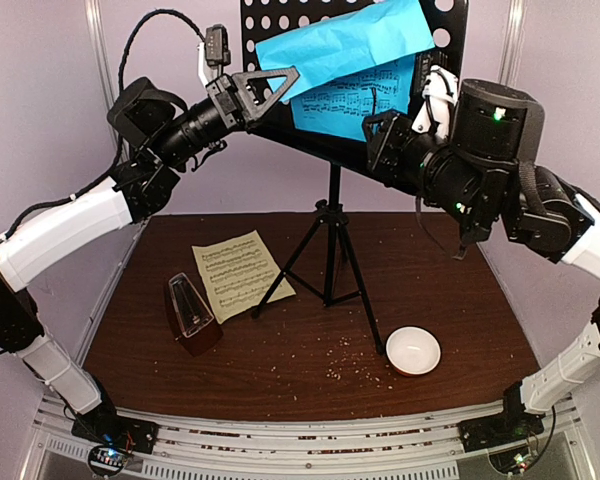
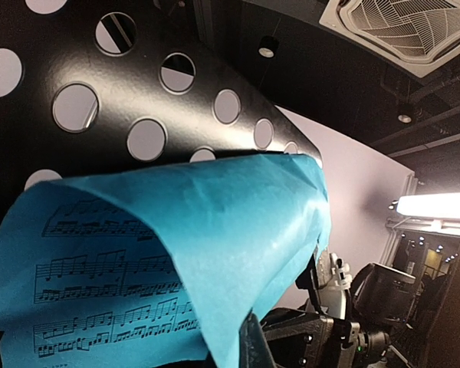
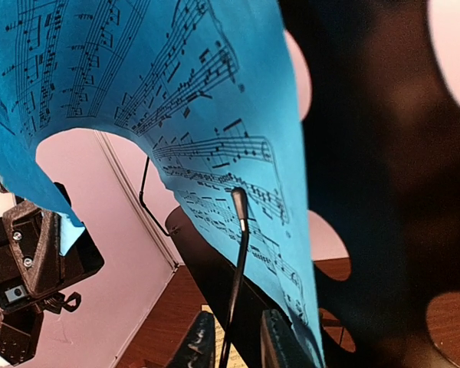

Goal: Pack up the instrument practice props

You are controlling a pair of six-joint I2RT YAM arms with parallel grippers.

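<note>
The black tripod music stand (image 1: 330, 250) stands mid-table, its perforated desk (image 1: 280, 20) at the top. A bright blue music sheet (image 1: 350, 60) lies on the desk with its top folded forward. My left gripper (image 1: 280, 82) is at the sheet's upper left corner. In the left wrist view the sheet (image 2: 215, 230) curls down to my left gripper (image 2: 245, 341), which looks shut on its edge, with one finger hidden. My right gripper (image 3: 234, 341) is open, its fingers on either side of the desk's wire page holder (image 3: 241, 230). A pale yellow sheet (image 1: 242, 273) and the brown metronome (image 1: 190, 315) lie on the table.
A small white bowl (image 1: 413, 350) sits at the front right near a tripod foot. Pale crumbs (image 1: 345, 355) are scattered across the front of the brown table (image 1: 460, 300). Pale walls close the sides and back.
</note>
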